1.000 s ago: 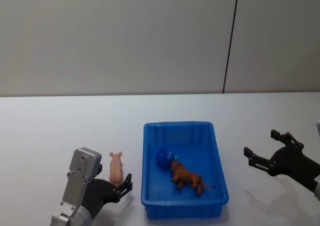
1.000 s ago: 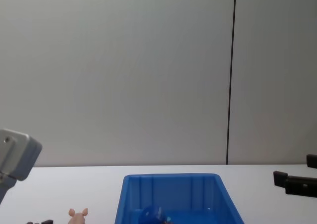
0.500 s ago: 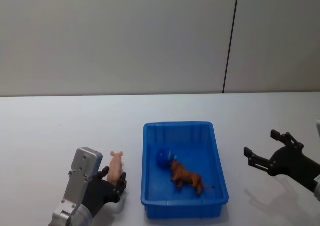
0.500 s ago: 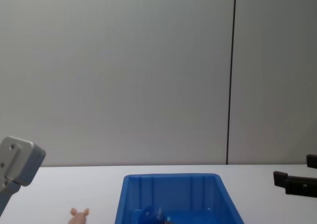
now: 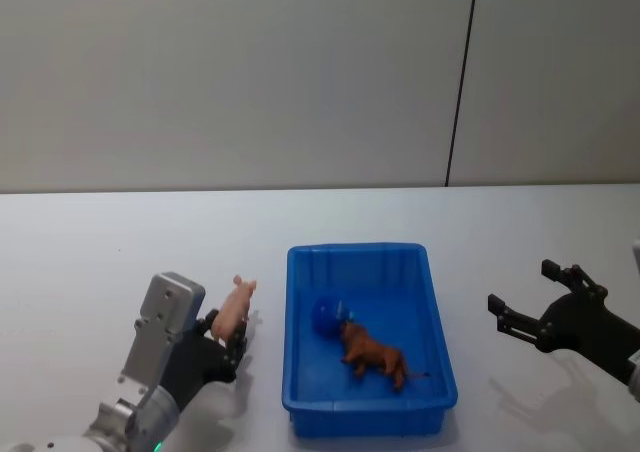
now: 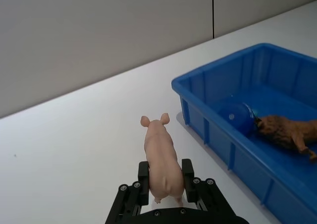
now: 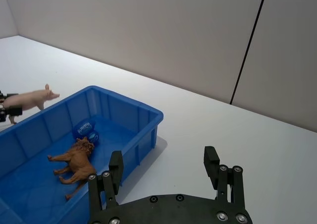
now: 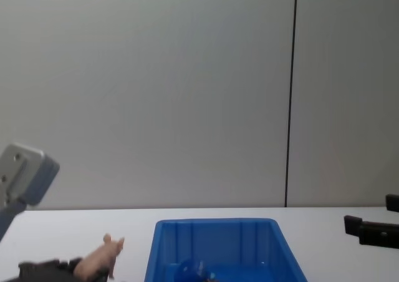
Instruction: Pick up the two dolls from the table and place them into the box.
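Pig [image 6: 161,160] pinched at its rear by the left gripper [image 6: 165,185], just left of the blue box [image 5: 437,357].
Held only by the hindquarters, it could twist loose or clip the rim; right gripper [image 7: 166,171] hangs spread over the desk [image 5: 90,252].

- A plain grey wall [image 5: 230,72] is seen behind the far edge of the work surface, across the whole width of the head view.
- The wall is divided by a thin dark vertical seam [image 5: 460,77], right of centre; it is also seen in the chest view [image 8: 291,95].
- The seam is possibly a joint between two panels.
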`<state>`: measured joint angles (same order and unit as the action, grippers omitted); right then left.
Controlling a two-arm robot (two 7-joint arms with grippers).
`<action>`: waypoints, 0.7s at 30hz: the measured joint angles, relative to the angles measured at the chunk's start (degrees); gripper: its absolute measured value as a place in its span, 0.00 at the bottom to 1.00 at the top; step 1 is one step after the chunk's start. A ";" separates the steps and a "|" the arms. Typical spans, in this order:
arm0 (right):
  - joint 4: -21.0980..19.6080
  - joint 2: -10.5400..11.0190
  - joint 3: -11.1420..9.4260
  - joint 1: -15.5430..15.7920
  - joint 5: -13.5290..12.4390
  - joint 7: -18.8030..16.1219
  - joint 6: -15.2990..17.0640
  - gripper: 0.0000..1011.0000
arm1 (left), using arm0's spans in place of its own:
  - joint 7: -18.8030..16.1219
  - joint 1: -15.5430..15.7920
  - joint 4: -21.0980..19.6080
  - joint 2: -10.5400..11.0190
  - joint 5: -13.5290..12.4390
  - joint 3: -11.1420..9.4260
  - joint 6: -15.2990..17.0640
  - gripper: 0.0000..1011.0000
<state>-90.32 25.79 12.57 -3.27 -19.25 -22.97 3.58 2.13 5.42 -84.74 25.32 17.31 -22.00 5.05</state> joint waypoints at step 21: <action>0.00 0.00 0.00 0.00 0.00 0.00 0.00 0.99 | 4.85 4.62 -6.65 -1.80 -6.74 0.69 -0.72 0.39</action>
<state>-90.32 25.79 12.58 -3.28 -19.25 -22.97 3.58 6.98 10.04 -91.39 23.52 10.57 -21.32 4.33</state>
